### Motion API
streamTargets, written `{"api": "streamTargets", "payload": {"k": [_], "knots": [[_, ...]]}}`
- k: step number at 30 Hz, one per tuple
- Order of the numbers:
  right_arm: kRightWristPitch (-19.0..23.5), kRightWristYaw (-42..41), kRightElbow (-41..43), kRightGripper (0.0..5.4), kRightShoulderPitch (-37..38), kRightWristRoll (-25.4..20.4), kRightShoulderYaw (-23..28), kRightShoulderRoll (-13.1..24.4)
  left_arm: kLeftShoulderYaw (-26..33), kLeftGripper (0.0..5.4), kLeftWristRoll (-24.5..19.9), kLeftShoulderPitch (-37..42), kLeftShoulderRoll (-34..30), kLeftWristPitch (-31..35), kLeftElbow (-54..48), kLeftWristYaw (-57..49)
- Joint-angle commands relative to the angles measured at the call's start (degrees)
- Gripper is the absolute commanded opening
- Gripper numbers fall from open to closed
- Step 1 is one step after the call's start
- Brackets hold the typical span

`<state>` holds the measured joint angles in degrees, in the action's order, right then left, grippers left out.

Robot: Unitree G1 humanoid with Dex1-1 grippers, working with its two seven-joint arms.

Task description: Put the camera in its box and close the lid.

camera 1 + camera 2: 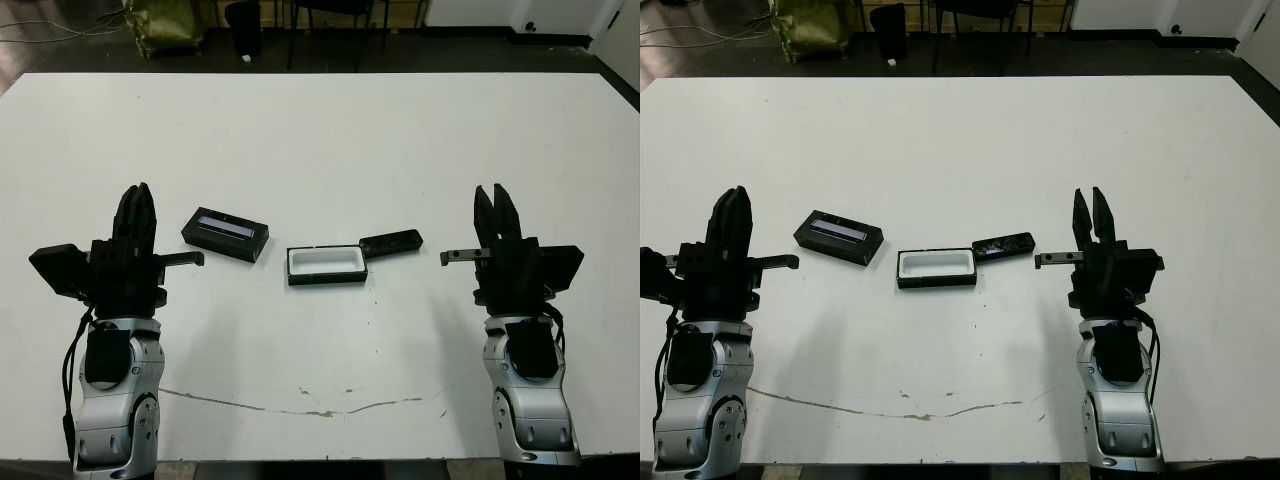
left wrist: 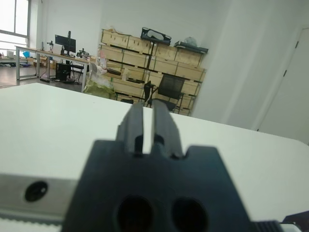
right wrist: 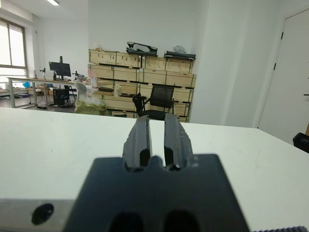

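Both grippers [image 1: 137,205] [image 1: 496,205] slightly parted, empty, over cracked white table [image 1: 320,140]; wooden crates [image 3: 145,63] behind.

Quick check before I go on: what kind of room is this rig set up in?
Probably an office or lab workspace: stacked wooden crates line the back wall, with a black office chair in front of them and a desk with a monitor by the window.

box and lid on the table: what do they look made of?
Box: matte black shell, likely card or plastic, with a smooth white lining, possibly foam or moulded plastic. Lid: matte black cover with a glossy pale bluish strip that reflects light, probably a clear plastic window.
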<state>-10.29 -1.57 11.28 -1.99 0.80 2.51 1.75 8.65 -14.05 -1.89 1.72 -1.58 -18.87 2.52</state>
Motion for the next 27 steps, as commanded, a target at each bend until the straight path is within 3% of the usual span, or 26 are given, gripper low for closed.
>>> {"api": "streamTargets", "payload": {"k": [1, 12, 16, 20, 24, 27], "knots": [[-0.13, 0.09, -0.72, 0.00, 0.32, -0.40, 0.13, 0.11, -0.01, 0.02, -0.30, -0.30, -0.31, 0.37, 1.09, 0.17], [1.79, -1.64, 0.15, 0.00, 0.09, -0.50, 0.12, 1.71, -0.35, 0.02, 0.28, -0.89, -0.25, 0.27, 0.94, 0.04], [2.41, -5.92, -0.55, 0.00, -5.83, -1.04, 2.11, 7.48, -0.44, 0.02, 0.18, -1.03, -0.27, 0.03, 0.96, 0.18], [7.89, -9.66, -4.45, 0.00, -16.54, 1.57, 3.10, 15.62, -0.90, 0.02, 0.37, -1.02, -0.25, 0.35, 0.83, 0.10], [8.77, -13.62, -18.52, 0.00, -28.95, 5.99, 0.22, 22.31, -1.55, 0.02, 1.21, -1.16, 0.14, 1.19, 0.15, -0.97], [5.17, -14.84, -29.26, 0.00, -35.70, 8.74, -2.55, 23.99, -1.65, 0.02, 1.24, -1.10, 0.05, 1.02, 0.23, -1.02]]}}
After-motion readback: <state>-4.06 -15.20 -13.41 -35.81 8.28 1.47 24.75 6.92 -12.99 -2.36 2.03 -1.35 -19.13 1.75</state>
